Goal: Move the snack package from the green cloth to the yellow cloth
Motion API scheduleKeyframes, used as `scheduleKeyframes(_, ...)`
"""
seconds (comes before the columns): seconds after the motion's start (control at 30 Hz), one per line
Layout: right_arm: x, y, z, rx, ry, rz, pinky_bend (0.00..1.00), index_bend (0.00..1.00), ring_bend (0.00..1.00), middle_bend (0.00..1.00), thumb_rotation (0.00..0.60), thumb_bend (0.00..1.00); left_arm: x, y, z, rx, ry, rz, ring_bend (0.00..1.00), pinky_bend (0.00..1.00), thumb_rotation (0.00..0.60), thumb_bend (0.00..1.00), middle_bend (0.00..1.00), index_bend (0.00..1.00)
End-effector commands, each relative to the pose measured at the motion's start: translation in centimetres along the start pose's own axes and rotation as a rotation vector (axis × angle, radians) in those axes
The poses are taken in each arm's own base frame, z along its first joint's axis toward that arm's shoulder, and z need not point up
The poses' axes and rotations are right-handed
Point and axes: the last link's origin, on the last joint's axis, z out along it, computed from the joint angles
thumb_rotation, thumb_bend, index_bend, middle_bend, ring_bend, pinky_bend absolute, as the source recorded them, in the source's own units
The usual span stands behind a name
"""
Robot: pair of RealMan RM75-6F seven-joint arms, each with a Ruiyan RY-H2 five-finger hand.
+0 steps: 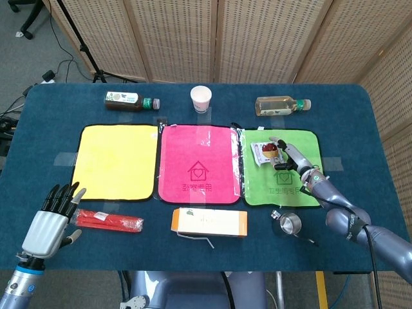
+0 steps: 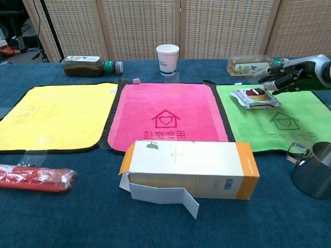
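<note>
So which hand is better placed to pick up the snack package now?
The right hand: its fingers hover open beside the snack package on the green cloth. The left hand is far off, near the red packet.

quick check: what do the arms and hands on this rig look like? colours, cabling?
Left hand: pale silver-grey shell over the back, black fingers with light tips, blue-grey wrist. Right hand: silver and black fingers on a metallic blue-grey forearm with rounded, segmented links. A thin black cable loops beside the right arm. No readable markings.

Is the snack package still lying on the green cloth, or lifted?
On the cloth: the snack package lies flat on the green cloth; the right hand hovers beside it, fingers spread.
</note>
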Motion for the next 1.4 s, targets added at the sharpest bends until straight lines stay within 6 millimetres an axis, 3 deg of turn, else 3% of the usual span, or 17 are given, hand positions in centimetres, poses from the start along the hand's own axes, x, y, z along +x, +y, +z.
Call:
scheduleKeyframes(0.03, 0.0, 0.1, 0.2, -0.002, 0.0, 0.0, 0.0, 0.07, 0.0, 0.0, 0.6, 0.65, -0.1, 0.1, 0.0, -0.003, -0.003, 0.0, 0.0, 0.0, 0.6, 0.13, 0.0, 0.0)
scheduleKeyframes(0.27, -0.3, 0.2, 0.4, -0.008, -0.015, -0.009, 0.0, 0.07, 0.0, 0.0, 0.6, 0.65, -0.3, 0.3, 0.1, -0.013, -0.014, 0.0, 0.0, 0.0, 0.6, 0.13, 0.0, 0.0)
scheduleKeyframes(1.2, -5.6, -2.9, 0.0, 0.091, -0.155, -0.08, 0.0, 0.08, 0.0, 0.0, 0.6, 0.65, -0.4, 0.5, -0.1, -0.028, -0.026, -0.014, 0.0, 0.0, 0.6, 0.13, 0.0, 0.0)
scheduleKeyframes(1.4, -5.4, -3.9, -0.4, 0.127, -0.139, -0.102, 0.0, 0.08, 0.0, 0.0, 0.6, 0.65, -0.4, 0.4, -0.1, -0.027, -0.027, -0.016, 0.0, 0.0, 0.6, 0.13, 0.0, 0.0)
